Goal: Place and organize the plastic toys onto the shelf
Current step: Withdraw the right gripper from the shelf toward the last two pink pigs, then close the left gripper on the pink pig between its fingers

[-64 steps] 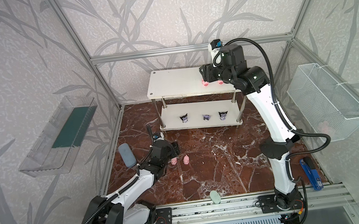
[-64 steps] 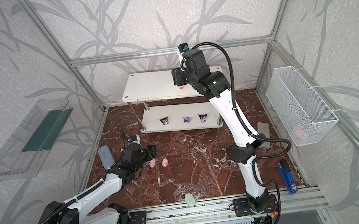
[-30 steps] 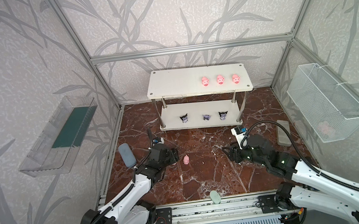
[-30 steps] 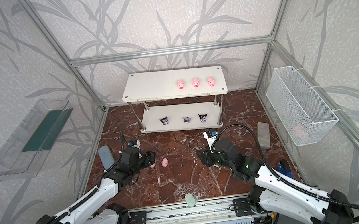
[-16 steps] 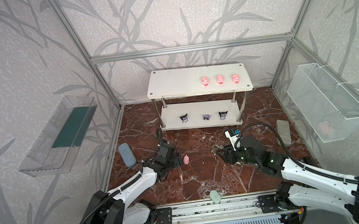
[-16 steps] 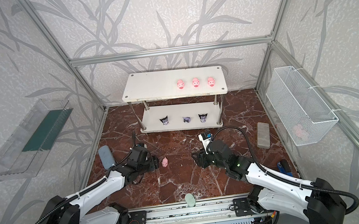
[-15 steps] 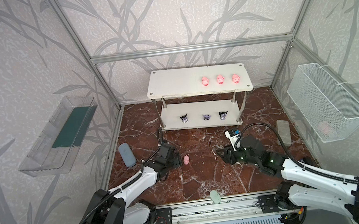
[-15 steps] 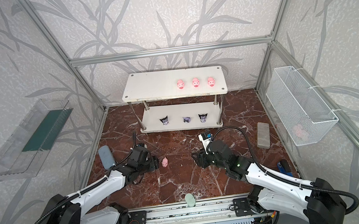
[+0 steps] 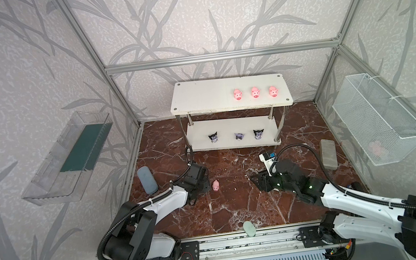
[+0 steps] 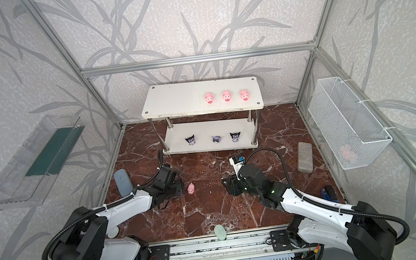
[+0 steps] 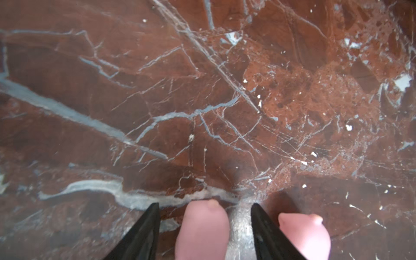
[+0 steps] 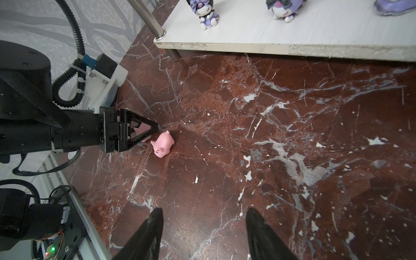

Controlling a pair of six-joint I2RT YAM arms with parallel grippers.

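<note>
The white shelf (image 9: 202,96) stands at the back, with three pink pigs (image 9: 255,92) on its top board and three black-and-purple figurines (image 9: 239,136) on the lower board. My left gripper (image 11: 203,204) lies low on the marble floor, open, with one pink pig (image 11: 202,231) between its jaws and a gap on each side. A second pig (image 9: 215,186) lies just outside its right finger (image 11: 265,231). In both top views the pig between the jaws is hidden by the gripper. My right gripper (image 12: 204,210) hovers open and empty right of centre, facing the left gripper (image 12: 153,129).
A grey-blue pad (image 9: 147,180) lies by the left wall and a pale green oval (image 9: 249,228) at the front edge. A grey block (image 9: 328,154) sits right, below the wire basket (image 9: 378,117). A clear tray (image 9: 67,156) hangs on the left wall.
My right arm has come down from the shelf's top board, leaving three pigs there, and reached toward the middle of the floor. My left jaws have narrowed around one pig.
</note>
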